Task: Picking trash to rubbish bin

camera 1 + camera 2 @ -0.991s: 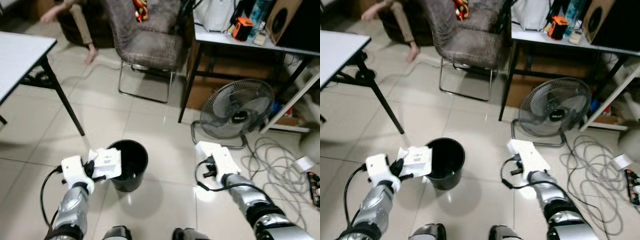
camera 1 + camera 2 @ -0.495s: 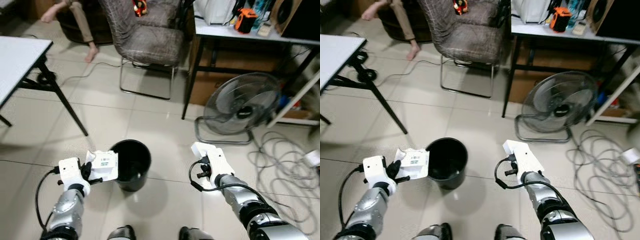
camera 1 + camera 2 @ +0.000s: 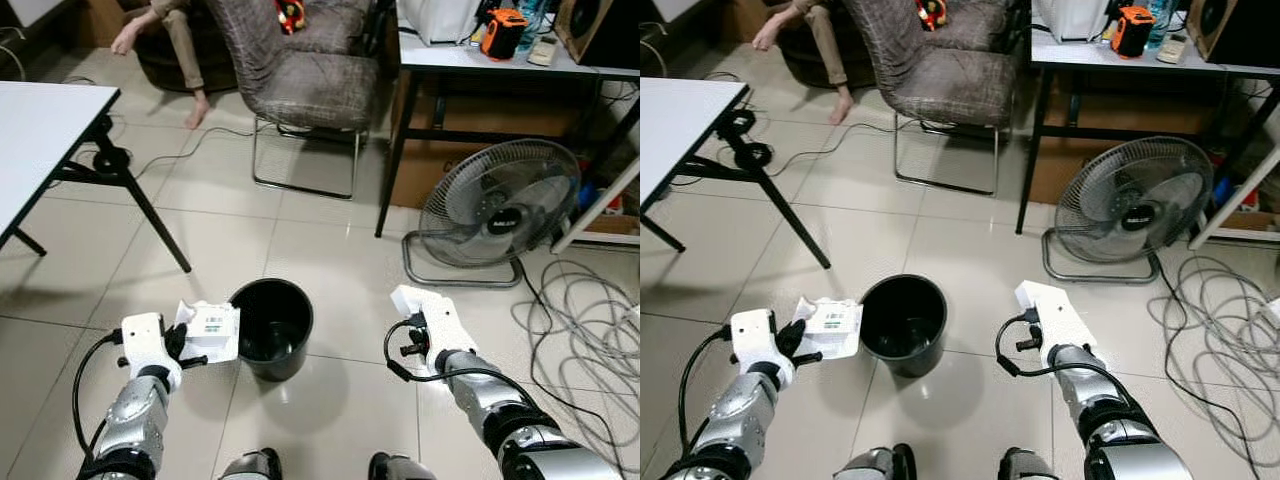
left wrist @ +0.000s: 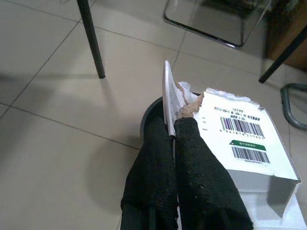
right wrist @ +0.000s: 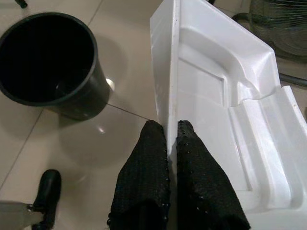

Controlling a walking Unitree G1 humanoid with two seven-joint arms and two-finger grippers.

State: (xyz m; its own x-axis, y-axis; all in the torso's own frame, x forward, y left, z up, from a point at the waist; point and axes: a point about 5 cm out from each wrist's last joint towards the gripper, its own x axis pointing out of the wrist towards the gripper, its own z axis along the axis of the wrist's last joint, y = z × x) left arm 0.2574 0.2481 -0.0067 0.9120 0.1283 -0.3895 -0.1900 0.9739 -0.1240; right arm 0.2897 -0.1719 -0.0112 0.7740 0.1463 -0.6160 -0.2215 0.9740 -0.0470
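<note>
A round black bin (image 3: pixel 271 325) stands on the tiled floor just ahead of me, between my arms. My left gripper (image 4: pixel 173 130) is shut on the torn flap of a white cardboard box (image 3: pixel 212 331) with barcode labels (image 4: pixel 242 128), held just left of the bin's rim (image 4: pixel 149 108). To the right of the bin, my right gripper (image 5: pixel 171 128) is shut on the edge of a moulded white foam tray (image 5: pixel 225 115), which also shows in the left eye view (image 3: pixel 423 310). The bin (image 5: pixel 48 62) looks dark inside.
A grey padded chair (image 3: pixel 300 75) stands beyond the bin. A floor fan (image 3: pixel 495 205) and loose cables (image 3: pixel 575 320) lie at the right, under a cluttered desk (image 3: pixel 500 55). A white table (image 3: pixel 40 130) with black legs is at the left. A person's legs (image 3: pixel 185 45) rest at the far left.
The view has shifted as I moved; the bin sits about as far from me as before. Both grippers still hold their pieces, the box staying beside the bin's left rim.
</note>
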